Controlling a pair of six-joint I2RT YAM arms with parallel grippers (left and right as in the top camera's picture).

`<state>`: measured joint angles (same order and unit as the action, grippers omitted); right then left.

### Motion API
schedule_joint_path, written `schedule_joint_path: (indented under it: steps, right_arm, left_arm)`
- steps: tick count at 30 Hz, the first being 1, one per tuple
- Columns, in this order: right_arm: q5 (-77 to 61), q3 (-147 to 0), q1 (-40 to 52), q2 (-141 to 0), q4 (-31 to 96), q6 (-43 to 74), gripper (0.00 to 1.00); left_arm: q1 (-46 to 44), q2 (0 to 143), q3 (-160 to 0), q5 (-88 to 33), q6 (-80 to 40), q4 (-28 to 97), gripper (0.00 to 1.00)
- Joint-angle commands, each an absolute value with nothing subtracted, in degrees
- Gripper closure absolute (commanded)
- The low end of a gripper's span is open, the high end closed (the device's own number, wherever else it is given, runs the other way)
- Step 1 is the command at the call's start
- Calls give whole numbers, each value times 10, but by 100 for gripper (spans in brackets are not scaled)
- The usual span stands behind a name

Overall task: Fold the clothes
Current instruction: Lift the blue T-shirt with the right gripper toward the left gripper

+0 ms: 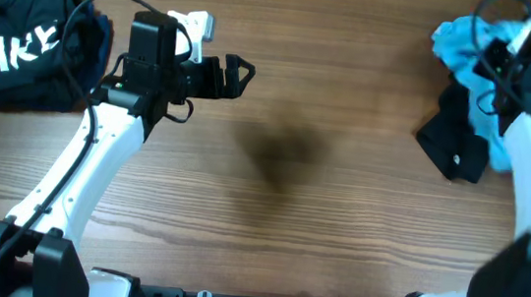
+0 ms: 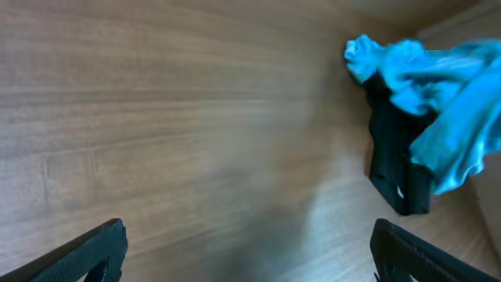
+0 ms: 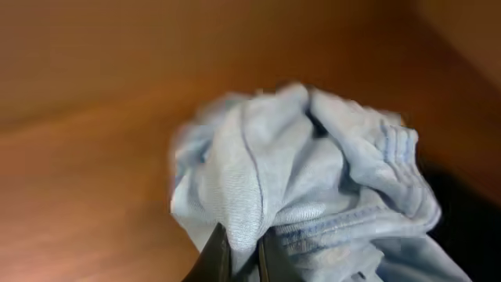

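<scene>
Risk: right gripper (image 3: 239, 257) clamped on thin ridge of crumpled sky-blue cotton T-shirt (image 3: 313, 172), upper right; may slip or drag black garment (image 1: 449, 143) underneath. Left gripper (image 2: 249, 243) wide apart, empty.

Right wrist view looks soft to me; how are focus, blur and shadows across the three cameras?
Right wrist: the light blue T-shirt is sharp, the background a warm blur. Left wrist: smeared only at the blue cloth, as if by motion. Overhead: sharpest, with a dark shadow patch on the table.
</scene>
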<state>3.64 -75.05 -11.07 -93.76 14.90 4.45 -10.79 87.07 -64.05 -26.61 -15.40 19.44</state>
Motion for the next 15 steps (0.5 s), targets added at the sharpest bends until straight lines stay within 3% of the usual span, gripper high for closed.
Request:
schedule_joint_path:
  steps: [1,7,15]
  right_arm:
    - [-67,-767,-32,-854,141,8,96]
    - [-86,-767,109,-810,158,1,96]
    - [-91,-767,184,-812,166,6,96]
  left_arm:
    - [-107,875,-649,-259,-154,182,0]
    - [-66,859,-649,-259,-155,205,0]
    - [-44,815,-649,-286,-154,247,0]
